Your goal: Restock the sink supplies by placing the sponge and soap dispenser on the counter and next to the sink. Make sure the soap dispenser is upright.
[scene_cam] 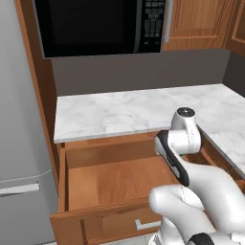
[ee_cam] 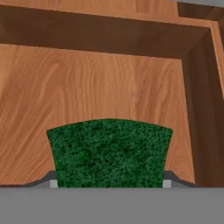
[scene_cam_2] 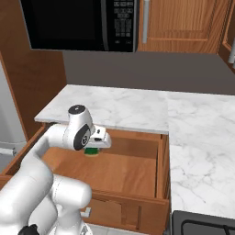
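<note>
The sponge (ee_cam: 109, 151) shows its green top close in front of the hand camera, with one fingertip (ee_cam: 51, 180) against each of its sides. My gripper (ee_cam: 109, 183) is shut on it. In the right base view the sponge (scene_cam_2: 92, 151) hangs under my gripper (scene_cam_2: 93, 147), over the back left part of the open wooden drawer (scene_cam_2: 124, 170). The white marble counter (scene_cam: 119, 112) (scene_cam_2: 119, 108) runs just behind and above the drawer. The soap dispenser and the sink are out of view.
The drawer (scene_cam: 115, 182) is pulled out, with raised wooden walls and a front panel near the base. A black microwave (scene_cam: 100, 24) and wooden upper cabinets (scene_cam: 196, 24) hang over the counter. A grey fridge (scene_cam: 19, 143) stands at the left. The counter turns a corner at the right (scene_cam_2: 202, 137).
</note>
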You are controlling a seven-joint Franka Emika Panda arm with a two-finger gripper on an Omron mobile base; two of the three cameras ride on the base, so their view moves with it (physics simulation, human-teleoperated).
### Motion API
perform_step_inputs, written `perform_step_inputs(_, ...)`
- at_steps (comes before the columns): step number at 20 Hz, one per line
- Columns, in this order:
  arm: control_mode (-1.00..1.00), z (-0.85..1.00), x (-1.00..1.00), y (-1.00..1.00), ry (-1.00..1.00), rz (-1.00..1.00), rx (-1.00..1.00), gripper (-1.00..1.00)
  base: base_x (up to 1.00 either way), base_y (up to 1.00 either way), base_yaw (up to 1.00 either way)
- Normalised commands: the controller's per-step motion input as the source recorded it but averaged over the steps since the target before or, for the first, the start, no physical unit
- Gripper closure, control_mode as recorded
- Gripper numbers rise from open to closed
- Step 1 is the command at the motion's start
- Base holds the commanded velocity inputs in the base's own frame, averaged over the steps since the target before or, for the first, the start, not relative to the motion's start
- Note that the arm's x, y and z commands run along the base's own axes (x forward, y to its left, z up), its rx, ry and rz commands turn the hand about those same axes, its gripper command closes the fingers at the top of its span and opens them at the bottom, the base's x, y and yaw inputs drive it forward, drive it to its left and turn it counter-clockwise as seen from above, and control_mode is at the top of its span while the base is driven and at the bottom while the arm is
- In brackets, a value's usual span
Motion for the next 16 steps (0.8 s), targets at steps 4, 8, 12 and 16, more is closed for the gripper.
perform_step_inputs(4,-1.00,0.30,-0.34,0.00,0.00,-0.11,0.00,1.00,0.00,0.00,0.00)
perform_step_inputs(8,-1.00,0.00,-0.03,0.00,0.02,-0.01,0.00,1.00,0.00,0.00,0.00)
perform_step_inputs(12,-1.00,0.00,0.00,0.01,0.01,0.00,0.00,1.00,0.00,0.00,0.00)
perform_step_inputs(16,1.00,0.00,-0.08,0.00,0.00,-0.02,0.00,1.00,-0.15,0.00,-0.04)
